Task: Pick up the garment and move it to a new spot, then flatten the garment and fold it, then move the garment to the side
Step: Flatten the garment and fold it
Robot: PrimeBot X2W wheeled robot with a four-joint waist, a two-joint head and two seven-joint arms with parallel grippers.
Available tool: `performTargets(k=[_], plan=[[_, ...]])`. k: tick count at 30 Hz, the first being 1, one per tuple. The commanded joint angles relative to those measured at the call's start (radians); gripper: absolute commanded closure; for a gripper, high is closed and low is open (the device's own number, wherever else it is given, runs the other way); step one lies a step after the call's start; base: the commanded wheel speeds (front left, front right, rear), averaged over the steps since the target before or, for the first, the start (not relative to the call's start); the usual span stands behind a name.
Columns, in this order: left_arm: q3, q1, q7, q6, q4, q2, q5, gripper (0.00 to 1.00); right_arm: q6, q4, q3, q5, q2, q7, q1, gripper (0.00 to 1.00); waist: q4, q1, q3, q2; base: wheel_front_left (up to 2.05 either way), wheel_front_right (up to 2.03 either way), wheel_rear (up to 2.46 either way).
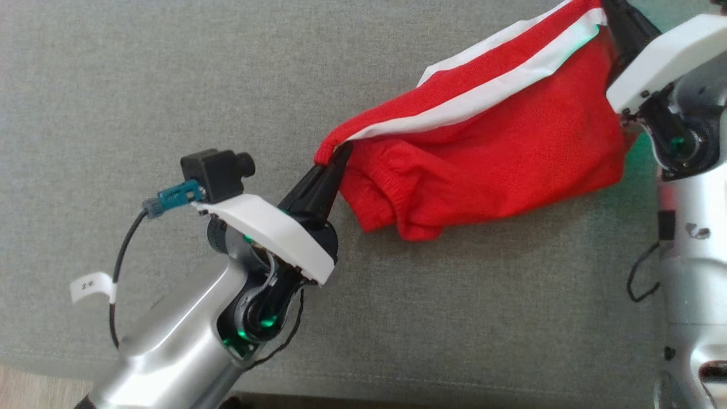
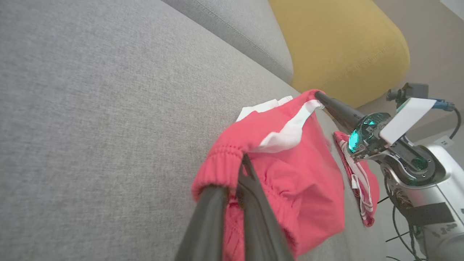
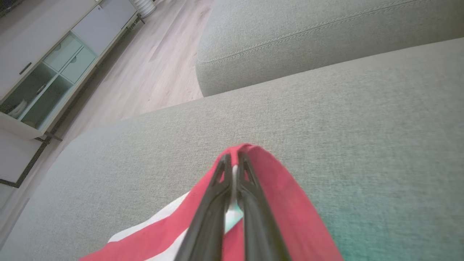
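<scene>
The red, white-striped garment (image 1: 511, 142) hangs stretched above the grey sofa seat (image 1: 170, 85), well back from its front edge, sagging in the middle. The left fingers (image 1: 321, 182) are pinched narrow on its elastic waistband. The right fingers (image 1: 625, 28) are clamped on the opposite end.

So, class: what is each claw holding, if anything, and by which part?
Both hold the red garment, stretched between them. The left claw pinches its gathered elastic edge; the right claw pinches the opposite end, by the white stripe.
</scene>
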Motion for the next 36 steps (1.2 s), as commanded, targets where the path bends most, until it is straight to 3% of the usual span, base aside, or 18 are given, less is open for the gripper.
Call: performTargets(k=[1, 2, 3, 4, 5, 7, 8, 16, 24, 29, 36], plan=[[0.033, -0.04, -0.007, 0.011, -0.023, 0.02, 0.015, 1.0, -0.001, -0.031, 0.029, 0.007, 0.005, -0.012, -0.042, 1.0, -0.003, 0.0, 0.023, 0.0, 0.0, 0.0, 0.0], [0.036, -0.04, -0.014, 0.02, -0.018, 0.016, 0.018, 1.0, -0.001, -0.029, 0.041, 0.01, 0.0, -0.015, -0.044, 0.82, -0.003, 0.0, 0.024, 0.0, 0.0, 0.0, 0.0], [0.036, -0.038, -0.021, 0.027, -0.01, 0.014, 0.024, 1.0, -0.001, -0.028, 0.059, 0.011, -0.008, -0.021, -0.041, 0.13, -0.003, 0.0, 0.018, 0.0, 0.0, 0.0, 0.0], [0.034, -0.032, -0.026, 0.034, -0.003, 0.014, 0.029, 0.78, -0.001, -0.029, 0.082, 0.013, -0.02, -0.031, -0.034, 0.0, -0.005, 0.0, 0.009, 0.0, 0.0, 0.0, 0.0], [0.03, -0.024, -0.029, 0.041, 0.002, 0.014, 0.033, 0.64, -0.001, -0.031, 0.104, 0.015, -0.033, -0.037, -0.027, 0.0, -0.008, 0.0, 0.003, 0.0, 0.0, 0.0, 0.0], [0.02, -0.013, -0.03, 0.054, 0.004, 0.017, 0.044, 0.03, -0.001, -0.04, 0.141, 0.03, -0.064, -0.042, -0.016, 0.0, -0.013, 0.0, -0.001, 0.0, 0.0, 0.0, 0.0], [0.016, -0.009, -0.031, 0.063, 0.005, 0.021, 0.053, 0.0, -0.001, -0.045, 0.151, 0.034, -0.078, -0.046, -0.014, 0.0, -0.015, 0.0, -0.002, 0.0, 0.0, 0.0, 0.0], [0.04, 0.063, -0.104, 0.197, -0.031, 0.064, 0.155, 0.0, -0.001, -0.07, 0.231, 0.004, -0.203, -0.036, 0.011, 0.0, -0.031, 0.0, -0.025, 0.0, 0.0, 0.0, 0.0], [0.09, 0.124, -0.133, 0.263, -0.083, 0.03, 0.314, 0.0, -0.001, 0.002, 0.236, -0.034, -0.222, 0.016, 0.034, 0.0, 0.004, 0.0, -0.037, 0.0, 0.0, 0.0, 0.0], [0.135, 0.153, -0.133, 0.258, -0.104, -0.015, 0.451, 0.0, -0.001, 0.047, 0.252, -0.059, -0.225, 0.061, 0.039, 0.0, 0.023, 0.0, -0.045, 0.0, 0.0, 0.0, 0.0], [0.216, 0.21, -0.134, 0.198, -0.105, -0.097, 0.632, 0.0, -0.001, 0.097, 0.269, -0.052, -0.199, 0.119, 0.042, 0.0, 0.047, 0.0, -0.049, 0.0, 0.0, 0.0, 0.0]])
